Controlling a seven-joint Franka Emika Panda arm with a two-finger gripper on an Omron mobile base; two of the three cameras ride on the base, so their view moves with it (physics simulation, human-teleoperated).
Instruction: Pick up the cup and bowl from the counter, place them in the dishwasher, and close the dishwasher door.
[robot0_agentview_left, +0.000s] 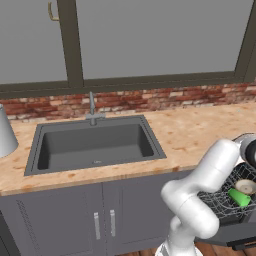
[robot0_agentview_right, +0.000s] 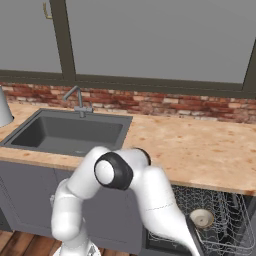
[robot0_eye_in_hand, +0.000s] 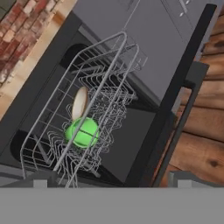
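one cup (robot0_eye_in_hand: 82, 132) and one bowl (robot0_eye_in_hand: 79, 102) sit side by side, touching, in the wire rack (robot0_eye_in_hand: 94, 74) pulled out of the dishwasher (robot0_eye_in_hand: 52, 65). the left base view shows both in the rack; the right base view shows the bowl. the dishwasher door (robot0_eye_in_hand: 173, 109) hangs open toward the wood floor (robot0_eye_in_hand: 199, 144). one sink (robot0_agentview_left: 95, 142) is set in the counter (robot0_agentview_left: 200, 132). i cannot tell how far the gripper's jaws are apart.
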